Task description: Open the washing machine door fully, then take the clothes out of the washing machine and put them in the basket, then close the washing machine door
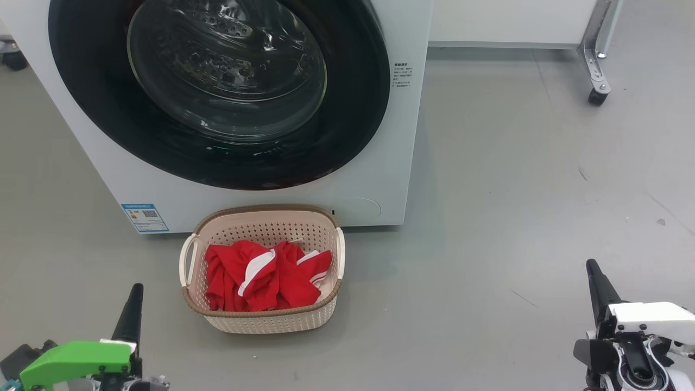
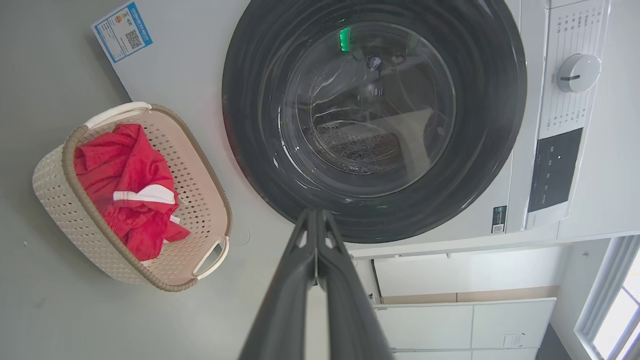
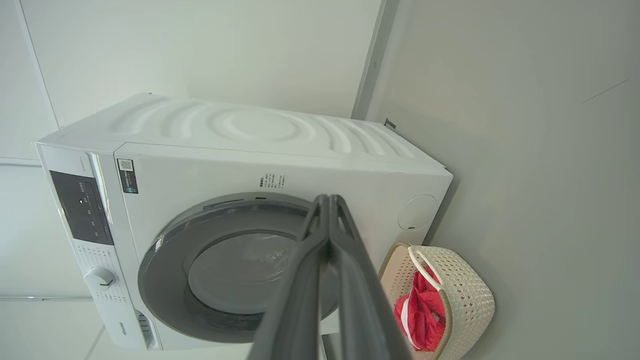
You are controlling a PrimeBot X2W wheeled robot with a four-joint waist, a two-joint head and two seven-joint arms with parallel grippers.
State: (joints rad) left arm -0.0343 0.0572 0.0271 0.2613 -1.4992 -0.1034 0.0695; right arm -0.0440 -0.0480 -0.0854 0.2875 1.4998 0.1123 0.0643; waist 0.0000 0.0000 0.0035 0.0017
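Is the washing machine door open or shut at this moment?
Shut. The washing machine door sits flush against the washing machine; the wrist views show no gap.

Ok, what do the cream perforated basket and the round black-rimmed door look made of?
Cream perforated basket: likely moulded matt plastic, from its even holes; brown woven rim. Round black-rimmed door: glossy rim, probably plastic, showing reflections; clear bowl, seemingly glass.

1. The washing machine door (image 1: 222,92) is cut by the head view's top edge.
2. The blue label (image 1: 145,217) bears print too small to read.
3. The basket (image 3: 465,295) wall hides part of the clothes (image 3: 422,315).
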